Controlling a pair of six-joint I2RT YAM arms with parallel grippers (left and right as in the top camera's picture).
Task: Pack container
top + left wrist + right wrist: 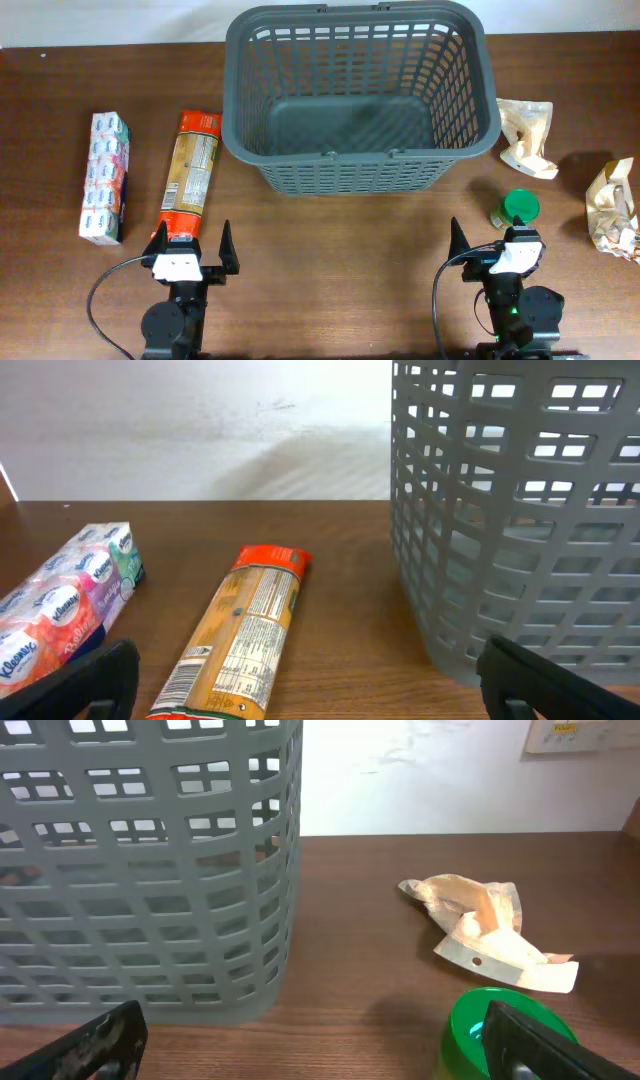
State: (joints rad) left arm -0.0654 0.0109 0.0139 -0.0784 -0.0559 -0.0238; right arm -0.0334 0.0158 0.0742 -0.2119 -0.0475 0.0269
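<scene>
So the basket (pixel 350 176) is sitting upright at the far middle of the table (pixel 330 270), with its solid bottom showing bare. Both arms are sitting at the near edge, well apart from it.

The left gripper (pixel 193 236) is hanging with its fingers spread wide and isn't gripping anything. A pasta pack (pixel 190 172) is lying flat to the basket's left. Its near end is reaching just ahead of the gap between those fingers, closer to the left one. A tissue pack (pixel 105 177) is lying further left, roughly parallel to the pasta and a little apart from it.

The right gripper (pixel 494 238) is gaping wide too and isn't holding anything. A jar (pixel 518 208) with a green lid is standing just in front of its right finger, and I can't tell whether they're touching. In the right wrist view that finger is covering part of the lid.

A crumpled bag (pixel 527 135) is lying near the basket's right wall. A second bag (pixel 612 208) is lying further right, near the table edge.
</scene>
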